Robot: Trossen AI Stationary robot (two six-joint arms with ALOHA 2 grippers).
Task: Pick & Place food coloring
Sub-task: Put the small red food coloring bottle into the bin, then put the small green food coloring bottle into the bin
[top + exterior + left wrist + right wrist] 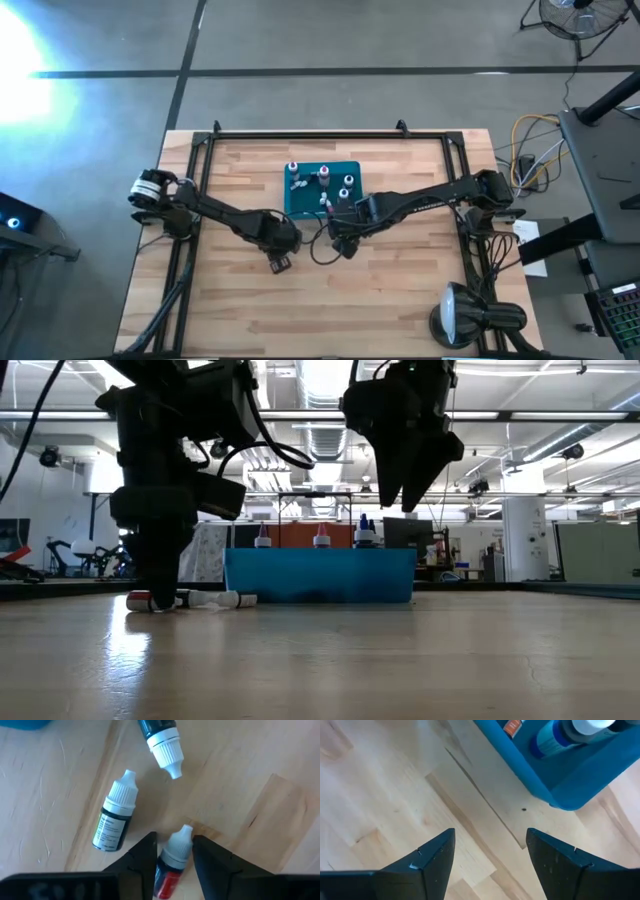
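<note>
Wooden planks form the table (400, 300) that we see from above, ringed by a black frame and standing on a grey floor. Near the upper centre of the high view sits a teal bin (300, 205), and we count several small food coloring bottles (325, 180) upright inside it; in the low view their caps rise above the bin's front wall. We find the left gripper (281, 262) lowered to the table just below and left of the bin. In the left wrist view its two dark fingers (140, 860) stand on either side of a red bottle (172, 862) that lies on the wood; we cannot tell whether the fingers already press on it. Two further bottles lie loose nearby in that view: a dark bottle (116, 815) at centre left and another dark bottle (160, 742) at the upper edge. We place the right gripper (343, 246) just below the bin's lower right corner; in the low view it hangs in the air above the bin. In the right wrist view its fingers (432, 862) are spread apart, with only bare wood between them.
</note>
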